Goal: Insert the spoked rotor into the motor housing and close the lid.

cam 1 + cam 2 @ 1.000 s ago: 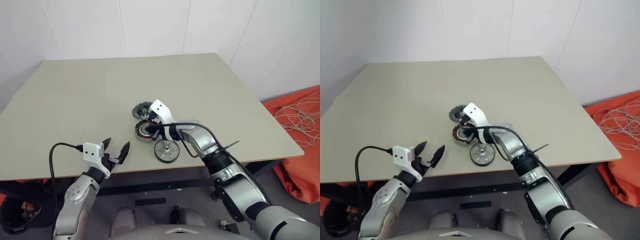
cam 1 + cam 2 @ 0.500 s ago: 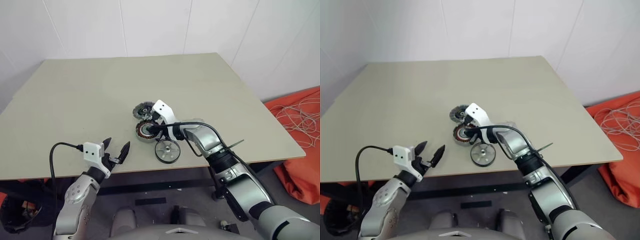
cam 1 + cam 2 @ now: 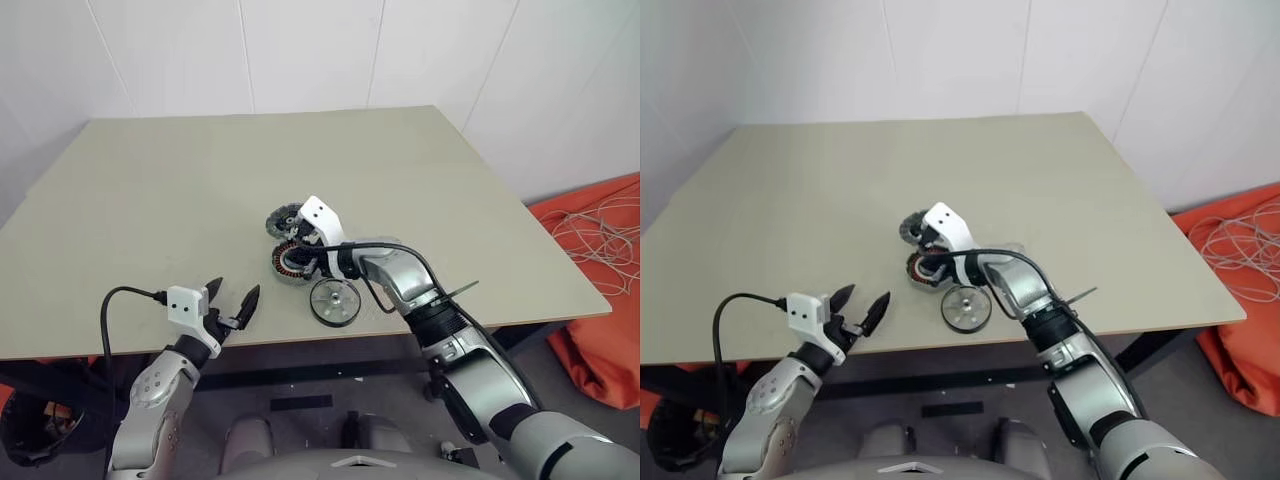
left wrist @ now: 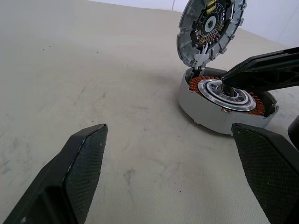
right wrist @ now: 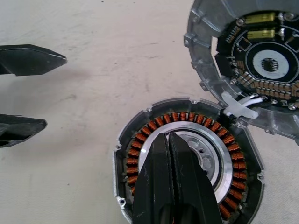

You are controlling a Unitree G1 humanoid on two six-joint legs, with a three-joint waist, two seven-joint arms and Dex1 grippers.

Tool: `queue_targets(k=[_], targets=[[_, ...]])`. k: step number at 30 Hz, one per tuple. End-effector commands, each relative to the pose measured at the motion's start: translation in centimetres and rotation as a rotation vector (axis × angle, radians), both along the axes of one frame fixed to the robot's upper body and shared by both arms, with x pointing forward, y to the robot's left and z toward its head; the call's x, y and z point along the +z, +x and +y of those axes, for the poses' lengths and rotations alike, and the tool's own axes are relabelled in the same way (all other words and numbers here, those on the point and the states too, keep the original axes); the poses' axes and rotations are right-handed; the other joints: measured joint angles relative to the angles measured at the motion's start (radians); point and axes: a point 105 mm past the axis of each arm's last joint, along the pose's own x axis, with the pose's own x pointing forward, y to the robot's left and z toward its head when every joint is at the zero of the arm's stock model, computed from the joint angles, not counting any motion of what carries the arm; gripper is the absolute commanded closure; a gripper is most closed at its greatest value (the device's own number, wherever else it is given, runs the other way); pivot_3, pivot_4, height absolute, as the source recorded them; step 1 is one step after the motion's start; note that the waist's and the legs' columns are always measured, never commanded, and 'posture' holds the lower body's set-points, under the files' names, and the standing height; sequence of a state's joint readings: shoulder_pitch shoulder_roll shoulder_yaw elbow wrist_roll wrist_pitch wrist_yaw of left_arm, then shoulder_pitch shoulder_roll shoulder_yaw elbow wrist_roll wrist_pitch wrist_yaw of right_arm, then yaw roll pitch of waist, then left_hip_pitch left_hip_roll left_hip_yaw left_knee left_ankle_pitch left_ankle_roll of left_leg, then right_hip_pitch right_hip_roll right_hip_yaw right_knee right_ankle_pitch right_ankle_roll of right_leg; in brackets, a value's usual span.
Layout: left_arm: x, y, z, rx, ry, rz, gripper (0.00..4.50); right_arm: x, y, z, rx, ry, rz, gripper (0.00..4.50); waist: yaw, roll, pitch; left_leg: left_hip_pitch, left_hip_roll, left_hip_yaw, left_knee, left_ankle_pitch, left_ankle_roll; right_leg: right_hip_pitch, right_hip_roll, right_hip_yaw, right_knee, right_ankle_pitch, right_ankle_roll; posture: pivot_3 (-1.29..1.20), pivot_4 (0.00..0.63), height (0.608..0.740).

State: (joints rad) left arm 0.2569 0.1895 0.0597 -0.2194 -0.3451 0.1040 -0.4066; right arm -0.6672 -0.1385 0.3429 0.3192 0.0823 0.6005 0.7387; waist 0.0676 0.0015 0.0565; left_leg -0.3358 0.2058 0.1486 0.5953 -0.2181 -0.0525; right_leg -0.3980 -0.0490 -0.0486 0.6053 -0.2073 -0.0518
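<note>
With its fingers pressed together on nothing, my right gripper (image 5: 170, 140) rests its tips over the open centre of the motor housing (image 5: 140, 154), which sits on the table (image 3: 150, 180) with its lid (image 4: 210, 28) hinged up behind it. My left gripper (image 3: 232, 298) hangs spread wide near the table's front edge, well apart. Just beside the housing lies the spoked rotor (image 3: 335, 301), flat and untouched.

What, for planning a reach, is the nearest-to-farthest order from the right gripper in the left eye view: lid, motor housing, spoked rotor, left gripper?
1. motor housing, at the right gripper's tips.
2. lid behind, spoked rotor in front: too close to call.
3. left gripper, far left.
</note>
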Motion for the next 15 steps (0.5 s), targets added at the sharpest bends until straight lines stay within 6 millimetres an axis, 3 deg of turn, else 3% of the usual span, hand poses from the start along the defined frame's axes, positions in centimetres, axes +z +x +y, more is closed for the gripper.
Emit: queue_targets(k=[1,15], targets=[[0.96,0.14,0.0,-0.002,0.006,-0.047,0.0,1.54,1.49,0.01,-0.046,0.009,-0.067,4.48,0.0,0.0,0.0,0.0,0.0,0.0,0.0,0.0,0.0,0.0,0.0,0.0,0.0,0.0,0.0,0.0,0.0,0.74],[0.84,0.18,0.0,0.003,0.002,-0.046,0.0,1.29,2.15,0.35,-0.072,-0.015,-0.071,4.48,-0.001,0.001,0.0,0.0,0.0,0.0,0.0,0.0,0.0,-0.001,0.0,0.0,0.0,0.0,0.0,0.0,0.0,0.74]])
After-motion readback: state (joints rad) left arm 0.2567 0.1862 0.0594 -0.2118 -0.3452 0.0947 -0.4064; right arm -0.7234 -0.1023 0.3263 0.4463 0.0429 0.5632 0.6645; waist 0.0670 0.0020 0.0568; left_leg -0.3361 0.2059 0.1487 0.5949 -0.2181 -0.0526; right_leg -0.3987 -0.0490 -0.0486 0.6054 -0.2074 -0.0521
